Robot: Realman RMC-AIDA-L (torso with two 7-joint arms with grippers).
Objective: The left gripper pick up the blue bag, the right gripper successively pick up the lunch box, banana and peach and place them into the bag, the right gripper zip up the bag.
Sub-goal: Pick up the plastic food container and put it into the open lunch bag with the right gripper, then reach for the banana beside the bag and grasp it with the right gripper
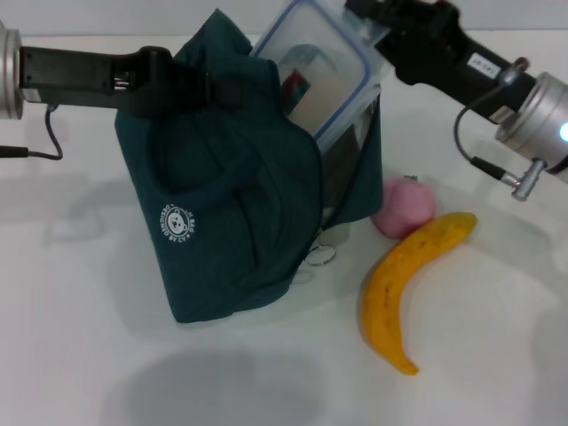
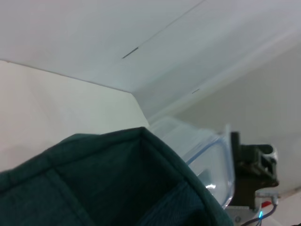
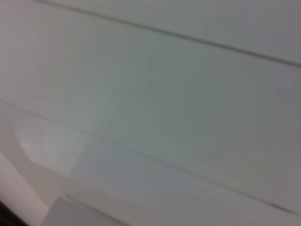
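Lunch box (image 1: 324, 75) tilted, half inside bag (image 1: 231, 204); right gripper (image 1: 377, 22) gripping it.

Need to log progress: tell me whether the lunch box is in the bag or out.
Partly in. The lunch box sticks up tilted from the bag mouth, its lower end hidden inside, with the right gripper at its upper end.

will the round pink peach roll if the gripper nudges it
Probably: the round pink peach has no flat side showing. The long yellow banana touches its near side and may check it. The white table looks smooth, so little would slow it.
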